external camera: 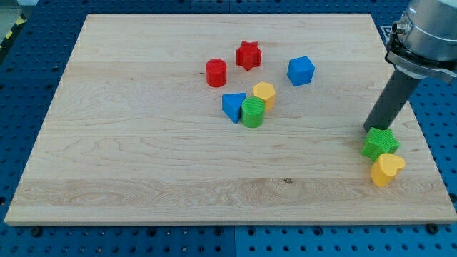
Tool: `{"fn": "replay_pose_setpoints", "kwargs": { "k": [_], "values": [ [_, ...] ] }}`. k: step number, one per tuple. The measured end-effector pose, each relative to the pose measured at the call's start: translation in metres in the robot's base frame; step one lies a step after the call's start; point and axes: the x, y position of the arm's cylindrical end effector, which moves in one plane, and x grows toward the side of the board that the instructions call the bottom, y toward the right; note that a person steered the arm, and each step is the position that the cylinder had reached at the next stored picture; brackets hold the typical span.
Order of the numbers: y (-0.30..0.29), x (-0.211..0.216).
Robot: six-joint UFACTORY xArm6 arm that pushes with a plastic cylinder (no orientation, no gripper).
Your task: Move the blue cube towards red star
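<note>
Blue cube (300,71) well apart from my tip (369,129), seemingly touching green star (380,143).

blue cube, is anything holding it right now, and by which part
Nothing is held. The blue cube sits free on the board; my tip is far off at the view's right, right at the green star.

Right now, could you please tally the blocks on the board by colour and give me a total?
Red: 2, the red star and the red cylinder.
Blue: 2, the blue cube and the blue triangular block.
Green: 2, the green cylinder and the green star.
Yellow: 2, the yellow block and the yellow heart.
Total: 8.
My tip is beside the green star.
</note>
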Motion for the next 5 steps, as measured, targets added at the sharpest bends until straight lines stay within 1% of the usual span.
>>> {"fn": "replay_pose_setpoints", "kwargs": {
  "k": [1, 2, 3, 4, 5],
  "values": [
    [-0.037, -0.051],
    [-0.043, -0.068],
    [-0.043, -0.068],
    [-0.060, -0.076],
    [-0.088, -0.101]
  ]
}}
